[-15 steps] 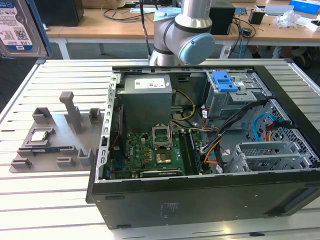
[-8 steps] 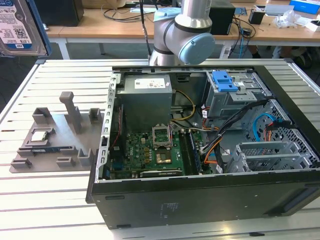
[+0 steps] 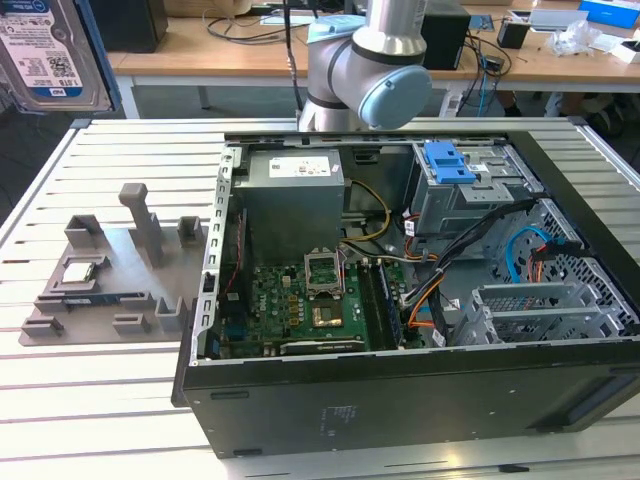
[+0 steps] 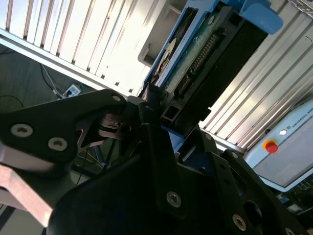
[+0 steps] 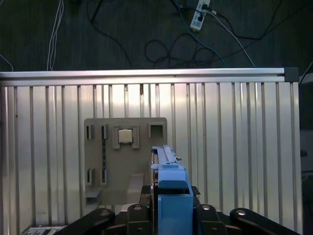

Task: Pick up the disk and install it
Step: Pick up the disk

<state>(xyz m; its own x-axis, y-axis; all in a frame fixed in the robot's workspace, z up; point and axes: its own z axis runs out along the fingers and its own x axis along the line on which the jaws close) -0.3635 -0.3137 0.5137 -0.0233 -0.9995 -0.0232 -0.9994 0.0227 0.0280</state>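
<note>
so the hand (image 5: pixel 171 206) is clamped shut on the disk (image 5: pixel 168 169); in both wrist views you can see the fingers (image 4: pixel 152 105) pinching one end of it, with the blue carrier rail wrapped round the edge; the long axis runs straight out from the hand, and in the first wrist view it's edge-on, pointing down toward the counter (image 5: pixel 234 147)

directly under it in that view is the grey fixture tray (image 5: pixel 124 161) with a little chip (image 5: pixel 125 135) sitting in a pocket; the disk is up in the air, not touching the tray

in the exterior view the disk (image 3: pixel 45 50) hangs in the top corner on the exterior view's left, label facing the camera; the open computer case (image 3: pixel 400 400) is well off toward the exterior view's right, and the drive cage (image 3: pixel 470 205) with the other blue bracket (image 3: pixel 450 160) on top sits at the case's far side; so I'd say the pick is done and the install isn't, and the whole gap that matters is disk on one side, cage on the other
</note>
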